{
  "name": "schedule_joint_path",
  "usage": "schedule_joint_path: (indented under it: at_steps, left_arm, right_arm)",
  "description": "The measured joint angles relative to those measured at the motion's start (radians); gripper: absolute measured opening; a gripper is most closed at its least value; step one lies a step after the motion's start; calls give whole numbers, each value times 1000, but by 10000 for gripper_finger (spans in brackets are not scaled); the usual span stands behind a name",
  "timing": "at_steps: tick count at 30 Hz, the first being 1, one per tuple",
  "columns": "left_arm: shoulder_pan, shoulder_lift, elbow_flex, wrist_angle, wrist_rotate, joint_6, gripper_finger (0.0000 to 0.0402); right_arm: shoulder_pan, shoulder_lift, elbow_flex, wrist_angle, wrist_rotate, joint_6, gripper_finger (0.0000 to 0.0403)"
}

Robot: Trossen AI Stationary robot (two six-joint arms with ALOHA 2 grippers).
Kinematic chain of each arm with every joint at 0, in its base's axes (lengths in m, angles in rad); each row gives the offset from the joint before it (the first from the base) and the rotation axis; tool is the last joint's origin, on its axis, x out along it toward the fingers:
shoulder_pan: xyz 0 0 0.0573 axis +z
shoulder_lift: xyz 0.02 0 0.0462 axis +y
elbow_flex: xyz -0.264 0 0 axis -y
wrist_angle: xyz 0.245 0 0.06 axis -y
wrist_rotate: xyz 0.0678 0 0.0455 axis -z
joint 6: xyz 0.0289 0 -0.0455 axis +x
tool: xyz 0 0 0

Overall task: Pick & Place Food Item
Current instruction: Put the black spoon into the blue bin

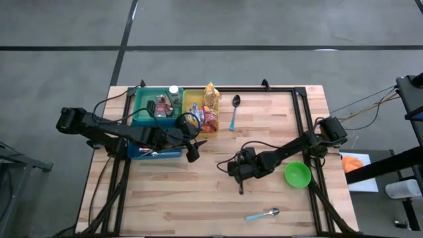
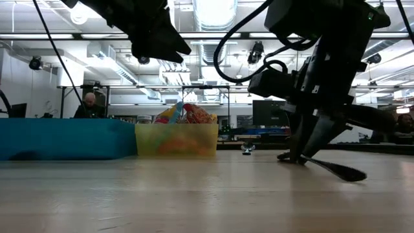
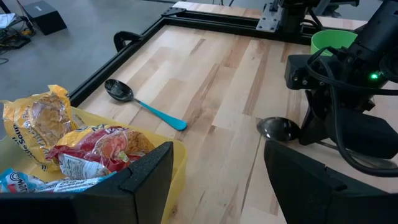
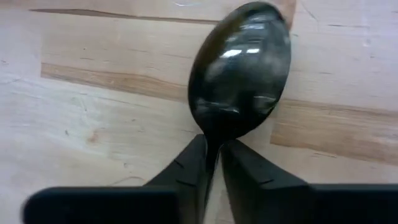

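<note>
Wooden table (image 1: 198,192): black spoon (image 4: 239,78) neck pinched between right pincer (image 4: 214,163) fingertips.

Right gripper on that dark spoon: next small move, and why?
Probably a short straight lift. In the right wrist view the right gripper has its fingers pinched on the neck of the dark spoon, whose bowl lies flat on the table. Lifting first checks the grip before any carry. The left gripper waits open by the yellow bin.

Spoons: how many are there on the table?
3. A blue-handled spoon lies beside the yellow bin; a dark spoon is between the right gripper's jaws; a third spoon lies near the front edge.
</note>
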Motion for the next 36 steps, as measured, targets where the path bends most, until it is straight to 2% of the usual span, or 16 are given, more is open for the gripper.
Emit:
schedule_joint_path:
  at_steps: [3,15,24,29,36]
  left_arm:
    - [0,0,0,0,0,0,253]
    - [0,0,0,0,0,0,253]
    - [0,0,0,0,0,0,252]
    - [0,0,0,0,0,0,252]
    - [0,0,0,0,0,0,252]
  right_arm:
    - [-1,1,1,26,7,-19,17]
    - [0,3,17,72,77,-105,19]
    - [0,3,106,140,208,-324,20]
    - [0,2,122,291,289,-499,20]
    - [-6,1,31,698,307,-717,20]
